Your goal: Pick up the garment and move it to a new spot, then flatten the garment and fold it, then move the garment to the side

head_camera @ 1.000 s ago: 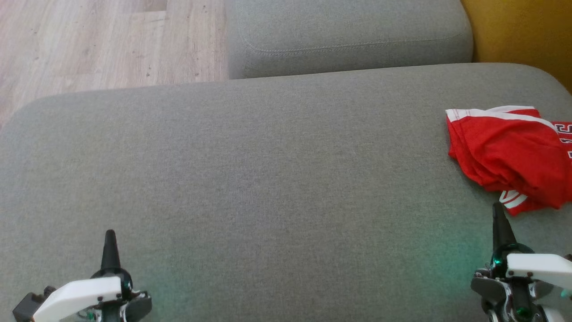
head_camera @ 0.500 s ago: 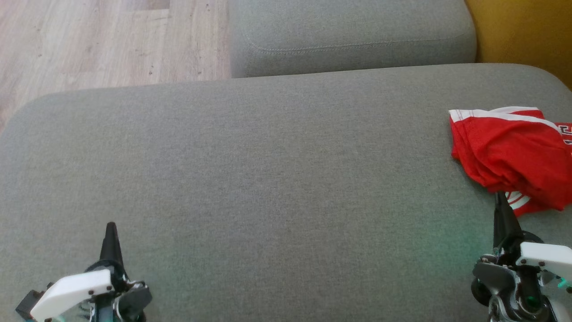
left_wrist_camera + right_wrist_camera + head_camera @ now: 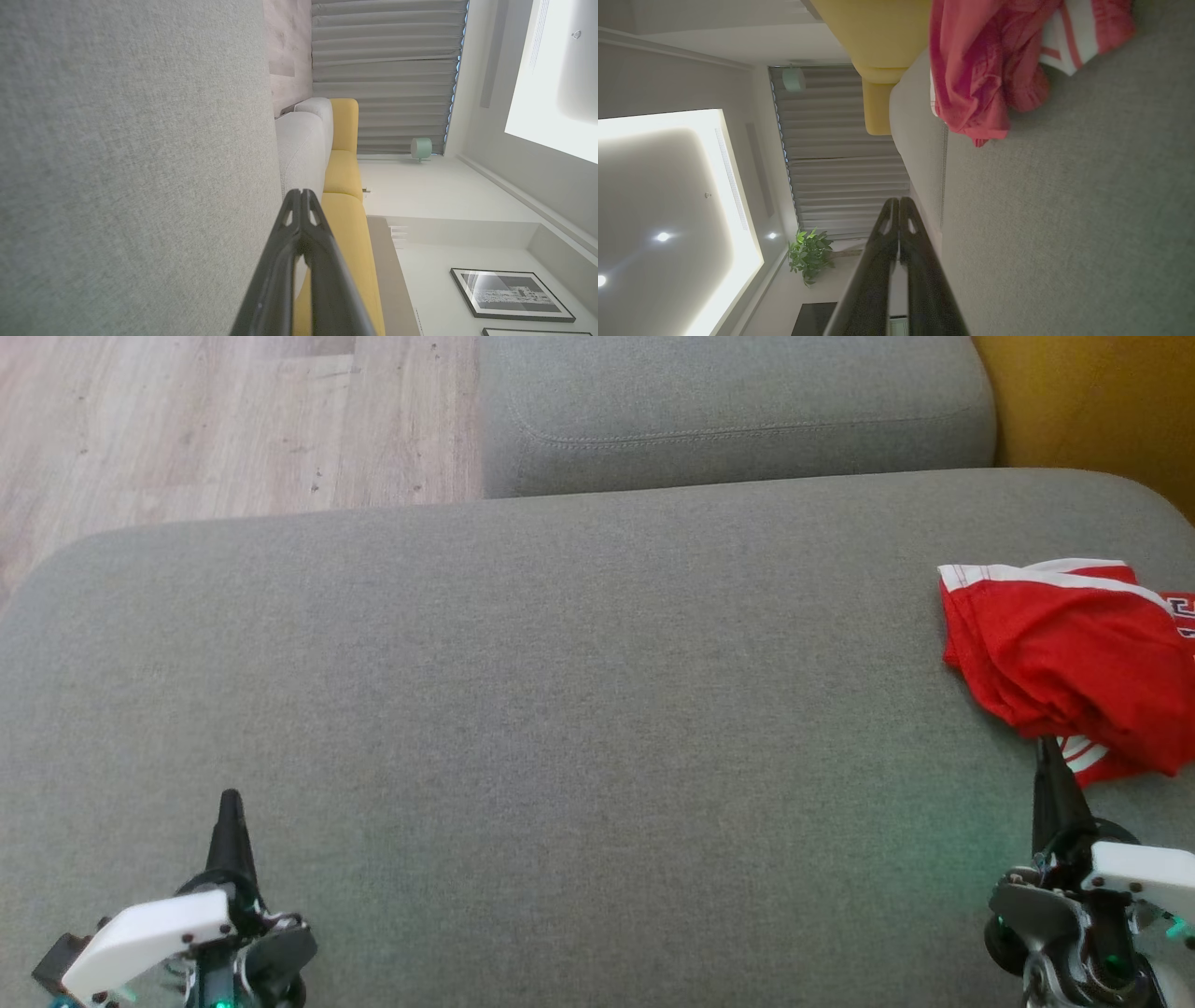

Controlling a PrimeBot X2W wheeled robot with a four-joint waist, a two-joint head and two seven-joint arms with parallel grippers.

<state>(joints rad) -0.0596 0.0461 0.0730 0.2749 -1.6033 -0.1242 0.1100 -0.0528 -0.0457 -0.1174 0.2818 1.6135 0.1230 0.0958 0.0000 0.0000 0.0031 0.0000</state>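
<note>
A crumpled red garment [image 3: 1064, 653] with white stripes lies at the right edge of the grey sofa seat [image 3: 560, 709], partly cut off by the head view's border. The same red garment [image 3: 985, 60] sits in the upper part of the right wrist view. My right gripper [image 3: 1046, 747] is shut with nothing in it, its tip just in front of the garment's striped lower corner. My left gripper [image 3: 229, 798] hangs at the lower left over bare cushion, also shut and empty. Both pairs of fingers [image 3: 301, 196] [image 3: 896, 201] are pressed together in the wrist views.
A second grey cushion [image 3: 728, 411] stands behind the seat. Wooden floor [image 3: 187, 420] lies beyond the seat's far left edge. A yellow sofa part [image 3: 1092, 401] borders the far right. The wide grey seat between my grippers is bare fabric.
The right gripper edged slightly forward, its tip already at the garment's striped corner. The left gripper crept slightly forward. The camera shifted a little at first.
</note>
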